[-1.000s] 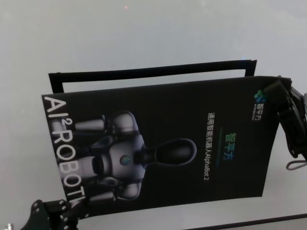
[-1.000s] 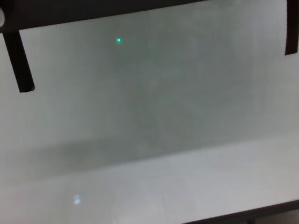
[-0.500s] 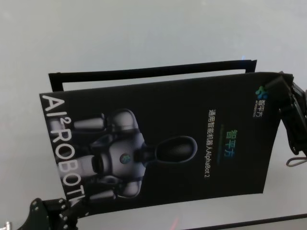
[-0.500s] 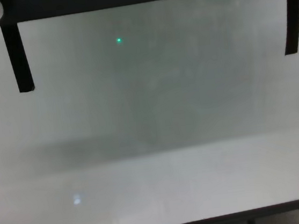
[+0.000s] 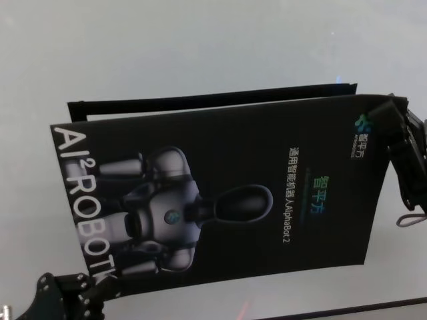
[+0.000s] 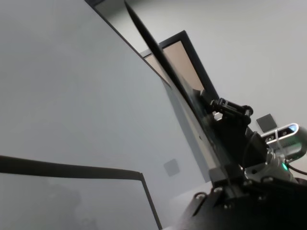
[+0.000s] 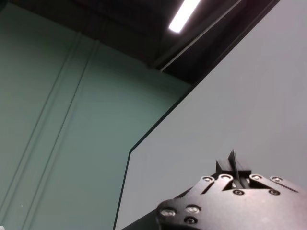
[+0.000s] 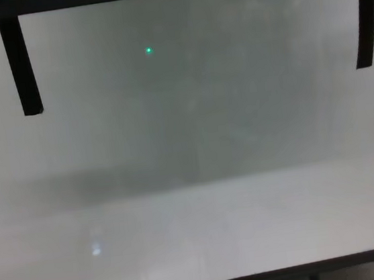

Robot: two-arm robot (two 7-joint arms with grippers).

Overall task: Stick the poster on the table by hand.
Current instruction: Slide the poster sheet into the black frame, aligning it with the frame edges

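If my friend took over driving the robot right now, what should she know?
Left tool: shut on the poster's near left corner.
Right tool: shut on its far right corner.
The poster hangs in the air above the table, over a black tape outline.
Done: poster picked up and carried over the outline.
Left: lower it inside the outline, press it flat, let go.

poster [image 5: 220,200] above table [image 5: 200,47], tape frame [image 5: 207,98] behind

Glossy poster [image 5: 267,167], glossy table [image 5: 200,47]

Lab: bare table [image 5: 200,47], strip light [image 7: 184,15]
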